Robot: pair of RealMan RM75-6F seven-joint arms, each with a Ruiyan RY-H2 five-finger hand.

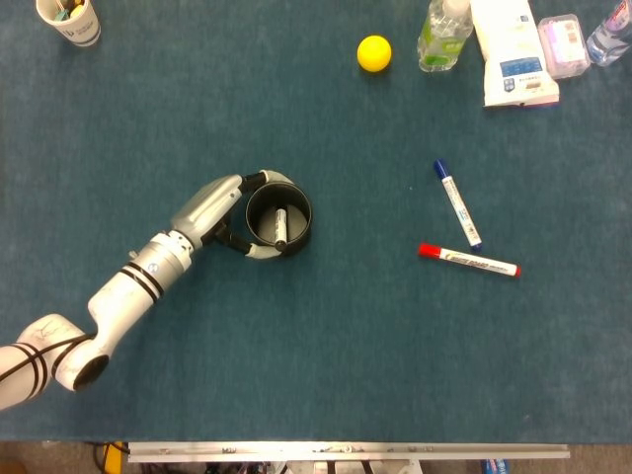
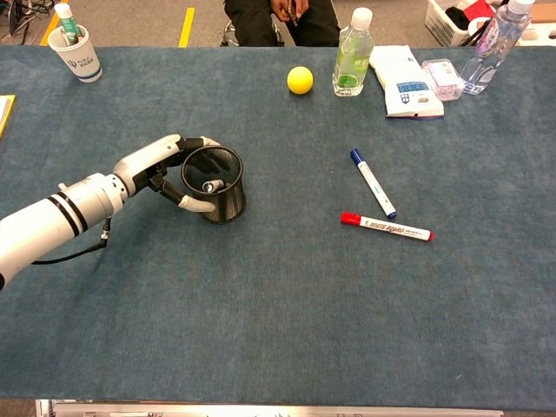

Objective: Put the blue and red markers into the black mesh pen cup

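Note:
The black mesh pen cup (image 1: 278, 215) (image 2: 215, 183) stands upright left of the table's middle, with a black-capped marker (image 1: 279, 227) inside it. My left hand (image 1: 213, 207) (image 2: 165, 165) grips the cup from its left side, fingers wrapped around its wall. The blue marker (image 1: 457, 202) (image 2: 373, 182) lies on the mat to the right, and the red marker (image 1: 468, 260) (image 2: 386, 226) lies just below it, almost touching its lower end. Neither view shows my right hand.
A yellow ball (image 1: 374, 52), a green bottle (image 1: 442, 35), a white packet (image 1: 511, 51), a small plastic box (image 1: 563, 43) and a clear bottle (image 1: 609, 35) line the far edge. A paper cup (image 1: 69, 20) with pens stands at the far left corner.

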